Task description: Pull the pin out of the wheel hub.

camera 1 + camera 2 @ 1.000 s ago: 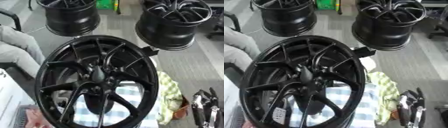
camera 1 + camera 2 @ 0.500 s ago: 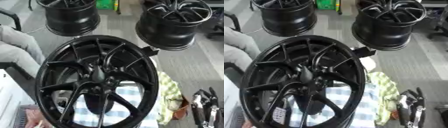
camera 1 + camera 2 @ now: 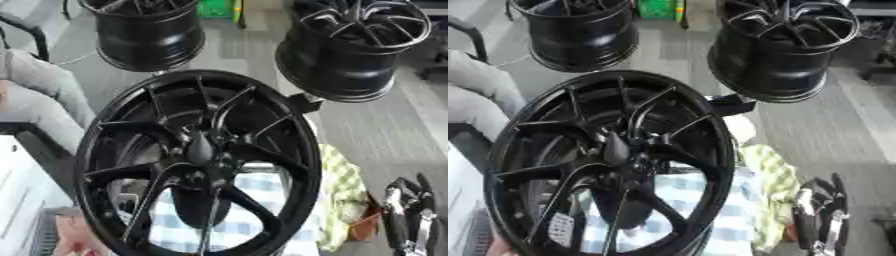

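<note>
A black wheel [image 3: 197,160] lies face up at centre, matte alloy with thin forked spokes, resting on a blue-and-white checked cloth [image 3: 254,200]; a yellow-green cloth [image 3: 341,200] lies bunched just to its right. At its hub [image 3: 199,150] a dark, tapered pin [image 3: 615,148] seems to jut towards the camera, though black on black makes it hard to be sure; it looks stiff, smooth and probably slippery, best pinched at its projecting end and drawn straight out; the wheel looks heavy enough to stay put. The right hand [image 3: 411,215] rests at the lower right, fingers straight and relaxed, holding nothing; the left hand is out of sight. Two more black wheels [image 3: 354,47] stand on the grey floor behind.
</note>
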Available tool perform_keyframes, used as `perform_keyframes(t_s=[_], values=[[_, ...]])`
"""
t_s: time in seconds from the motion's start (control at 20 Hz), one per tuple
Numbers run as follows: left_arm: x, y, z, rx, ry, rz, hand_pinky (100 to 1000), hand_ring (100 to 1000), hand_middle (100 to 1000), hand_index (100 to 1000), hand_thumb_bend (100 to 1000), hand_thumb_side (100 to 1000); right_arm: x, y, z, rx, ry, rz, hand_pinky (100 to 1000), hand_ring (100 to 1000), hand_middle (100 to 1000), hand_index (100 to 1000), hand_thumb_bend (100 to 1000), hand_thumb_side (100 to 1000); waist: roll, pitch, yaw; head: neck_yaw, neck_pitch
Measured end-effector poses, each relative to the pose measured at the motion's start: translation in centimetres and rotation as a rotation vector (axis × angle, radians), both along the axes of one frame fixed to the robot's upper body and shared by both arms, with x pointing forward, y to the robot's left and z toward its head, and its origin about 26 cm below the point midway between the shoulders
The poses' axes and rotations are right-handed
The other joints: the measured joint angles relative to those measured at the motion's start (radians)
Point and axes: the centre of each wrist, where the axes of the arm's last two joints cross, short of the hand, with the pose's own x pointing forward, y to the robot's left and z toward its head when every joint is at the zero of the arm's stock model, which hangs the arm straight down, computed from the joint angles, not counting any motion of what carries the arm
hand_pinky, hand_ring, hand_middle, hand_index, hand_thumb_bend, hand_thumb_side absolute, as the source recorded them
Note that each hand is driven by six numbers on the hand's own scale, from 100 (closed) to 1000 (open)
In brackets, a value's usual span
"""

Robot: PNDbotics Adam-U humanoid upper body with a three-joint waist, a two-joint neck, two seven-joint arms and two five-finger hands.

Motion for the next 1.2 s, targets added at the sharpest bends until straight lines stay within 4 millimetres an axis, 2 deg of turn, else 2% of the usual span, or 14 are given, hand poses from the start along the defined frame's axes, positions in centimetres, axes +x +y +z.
perform_keyframes(t_s=[0.05,0.2,0.25,0.5,0.7,0.85,1.05,1.2], values=[[-0.5,-0.8,-0.6,-0.082,-0.042,0.004,772,733,764,899,100,631,-0.1,-0.1,0.0,0.000,0.002,-0.002,632,642,738,949,100,588,-0.001,0.000,0.004,0.000,0.000],[-1.5,-3.4,-2.1,-0.305,-0.139,0.031,753,720,754,888,100,739,-0.3,-0.1,-0.1,0.000,0.007,-0.007,633,642,738,949,100,585,-0.002,-0.001,0.011,0.000,0.000],[-1.6,-4.1,-2.6,-0.370,-0.158,0.044,751,719,753,887,100,742,-0.3,-0.2,-0.1,0.000,0.007,-0.008,633,642,739,949,100,585,-0.003,-0.001,0.015,0.001,0.000],[-1.0,-7.2,-5.5,-0.614,-0.163,0.103,734,706,746,887,100,783,-0.5,-0.2,-0.2,-0.001,0.012,-0.008,633,643,739,949,100,583,-0.008,-0.002,0.014,0.010,0.000],[-0.1,-8.5,-7.4,-0.697,-0.132,0.123,734,706,746,887,100,783,-0.5,-0.2,-0.2,-0.002,0.014,-0.004,633,643,739,949,100,583,-0.011,-0.003,0.012,0.013,0.000],[0.4,-8.9,-8.0,-0.725,-0.118,0.129,732,703,747,890,100,792,-0.5,-0.2,-0.2,-0.002,0.017,-0.002,633,643,739,949,100,580,-0.014,-0.006,0.012,0.014,0.000],[2.2,-10.1,-9.0,-0.790,-0.081,0.134,732,703,747,892,100,791,-0.7,-0.1,-0.3,-0.002,0.022,0.004,633,643,739,949,100,579,-0.013,-0.008,0.012,0.017,0.000],[2.6,-10.2,-9.9,-0.801,-0.057,0.148,732,702,746,888,100,788,-0.8,-0.1,-0.4,-0.002,0.024,0.005,633,644,740,949,100,578,-0.014,-0.008,0.012,0.018,0.000]])
